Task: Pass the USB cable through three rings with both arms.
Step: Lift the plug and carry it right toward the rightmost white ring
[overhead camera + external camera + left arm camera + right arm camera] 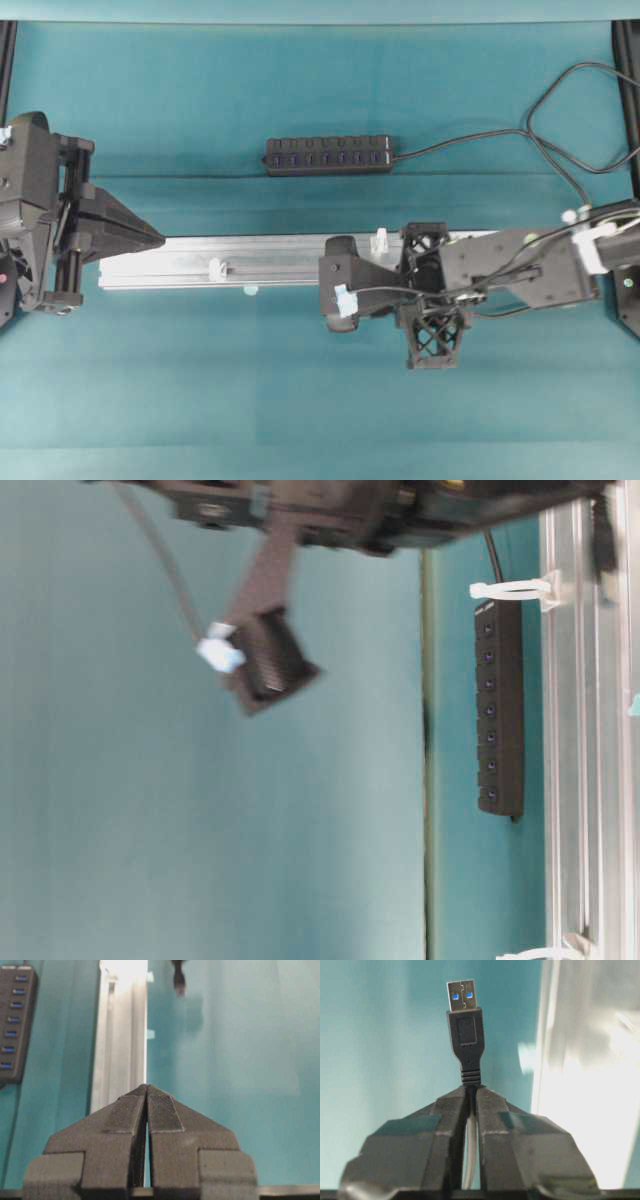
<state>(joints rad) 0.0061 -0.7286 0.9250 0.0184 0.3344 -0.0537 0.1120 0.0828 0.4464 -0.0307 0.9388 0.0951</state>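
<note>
USB cable pinched just behind its plug, rings not yet threaded

USB cable (470, 1030) sits in the right gripper (471, 1091), whose fingers (497, 1110) are closed on it right at the ribbed strain relief, so the black plug and its silver tip stick out straight ahead. In the overhead view that gripper (335, 285) hangs over the silver rail (190, 262), beside one ring (380, 240), with a second ring (216, 268) further along toward the left arm. A third I cannot make out.

Handling, as I judge it: the plug is light, rigid and short, a good thing to steer; the cord behind it is thin and limp, and will sag and trail. Holding close behind the plug keeps the tip pointing true. The rings look tiny and flimsy, so a skewed tip could snag or bend one.

The left gripper (146, 1091) waits at the rail's end, fingers (162, 1110) shut on nothing. It would best take the plug body once it pokes through a ring
</note>
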